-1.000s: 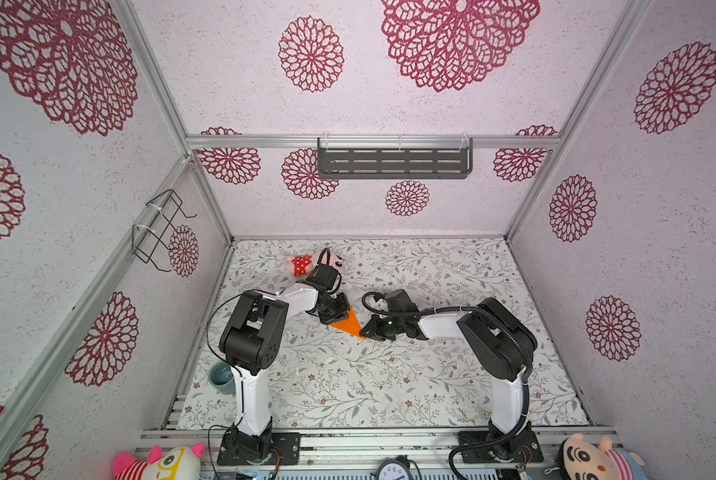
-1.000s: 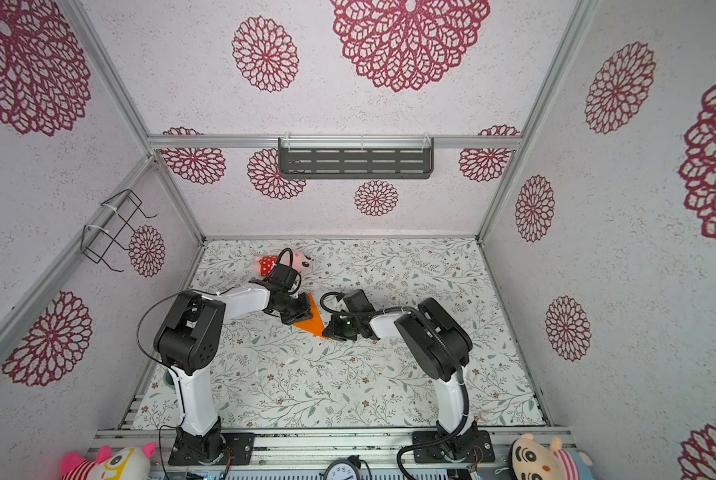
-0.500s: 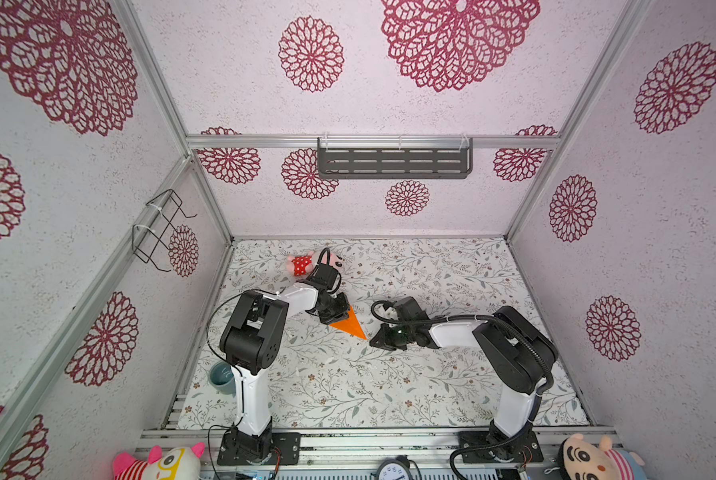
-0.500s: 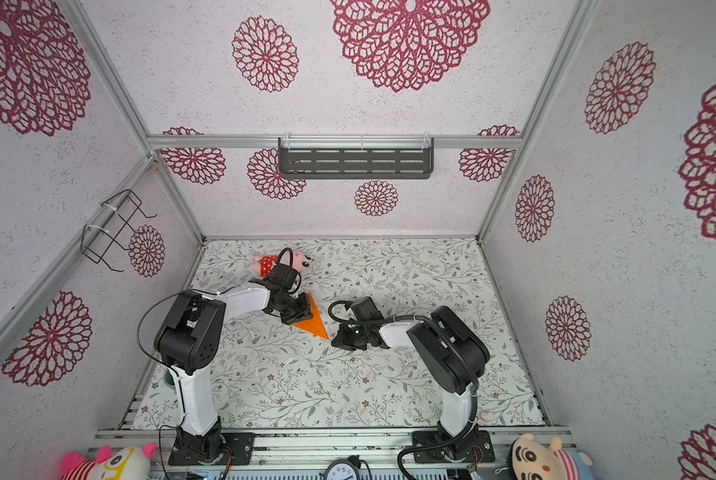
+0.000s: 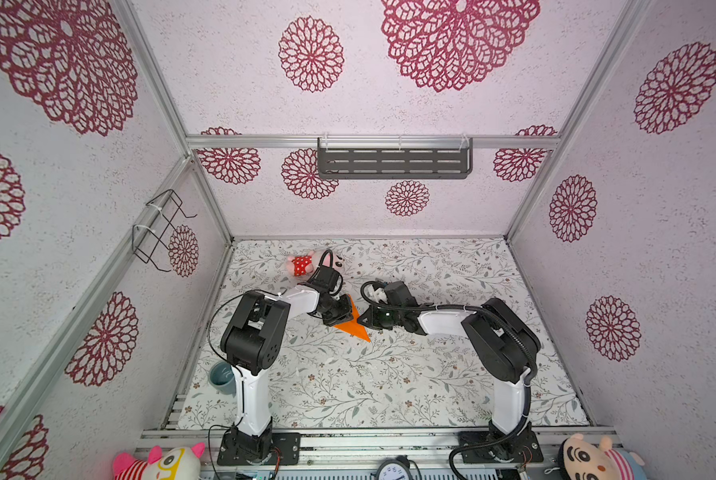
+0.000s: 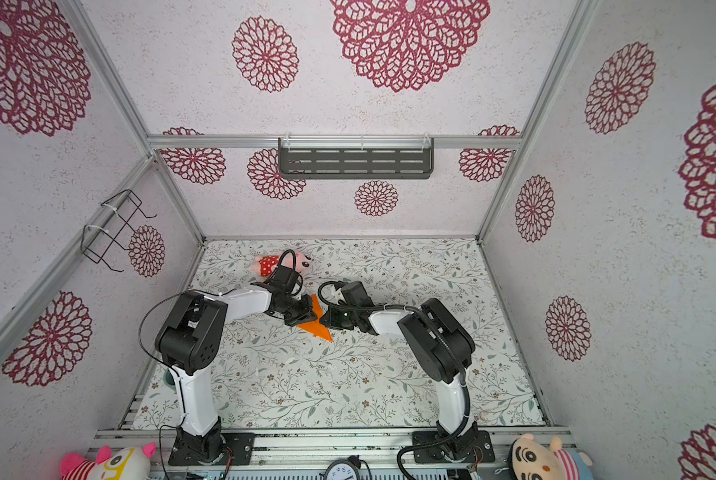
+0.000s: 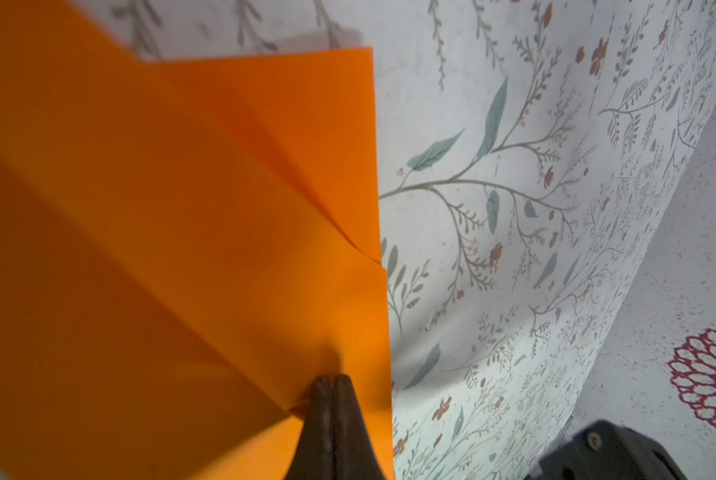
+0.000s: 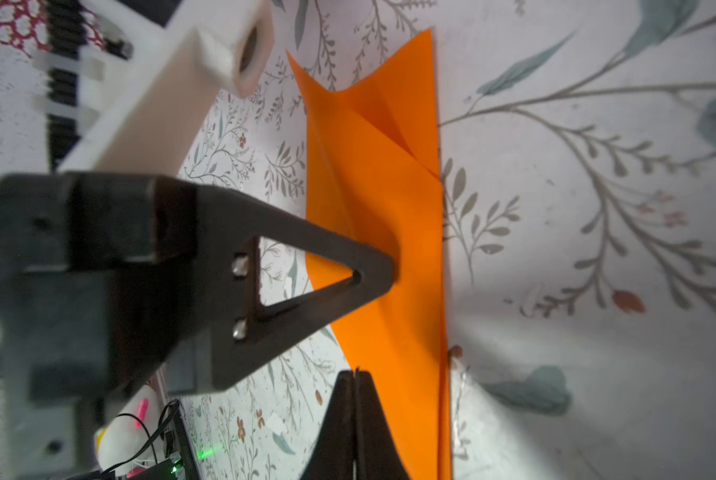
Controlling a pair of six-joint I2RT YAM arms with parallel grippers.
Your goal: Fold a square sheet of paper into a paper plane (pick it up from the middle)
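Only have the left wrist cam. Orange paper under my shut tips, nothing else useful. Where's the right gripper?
Observer: The right gripper has its tips right at the edge of the paper plane, toward the plane's pointed end.
Operator: Open or shut? Holding any paper?
Observer: Shut. In the right wrist view no paper shows in its grip.
Operator: Overall shape of the fold?
Observer: In both top views the paper plane is a narrow triangle. Its sharp end points toward the front of the scene.
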